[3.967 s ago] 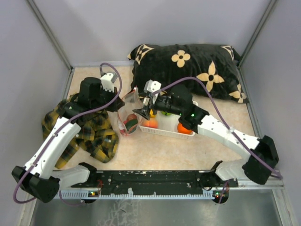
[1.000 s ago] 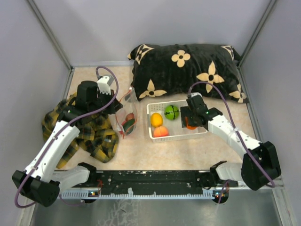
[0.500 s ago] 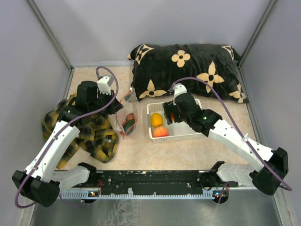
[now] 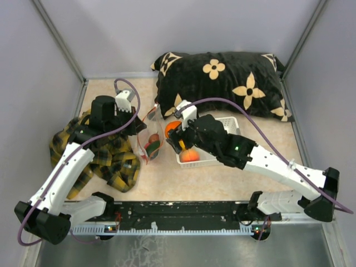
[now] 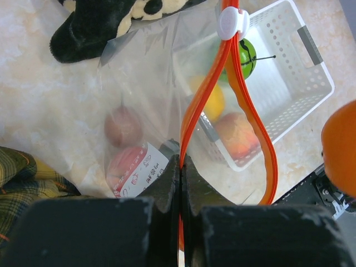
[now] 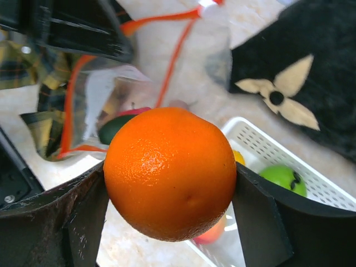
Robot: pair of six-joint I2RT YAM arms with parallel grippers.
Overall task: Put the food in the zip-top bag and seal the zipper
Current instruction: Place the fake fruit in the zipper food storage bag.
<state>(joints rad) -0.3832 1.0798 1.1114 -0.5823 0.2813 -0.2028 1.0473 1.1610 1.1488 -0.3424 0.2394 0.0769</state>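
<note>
The clear zip-top bag (image 4: 150, 138) stands open left of the basket, its red-orange zipper (image 5: 203, 100) spread into a loop. My left gripper (image 5: 179, 169) is shut on the zipper's left side. Inside the bag lie a brown fruit (image 5: 123, 125), a red fruit (image 5: 127, 166) and a dark green one (image 6: 114, 129). My right gripper (image 6: 169, 183) is shut on the orange fruit (image 6: 169, 172) and hangs just right of the bag's mouth, above the basket's left end (image 4: 172, 128). The yellow (image 5: 211, 100), peach (image 5: 236, 136) and striped green (image 5: 247, 53) fruits lie in the basket.
The white lattice basket (image 4: 231, 123) sits mid-table, mostly under my right arm. A black pillow with cream flowers (image 4: 222, 75) lies behind it. A yellow plaid cloth (image 4: 114, 161) is bunched under my left arm. Grey walls close in on both sides.
My right arm has swung left from the basket's right end, carrying the orange fruit over the basket to the bag's mouth. The left arm and the bag have stayed put.
</note>
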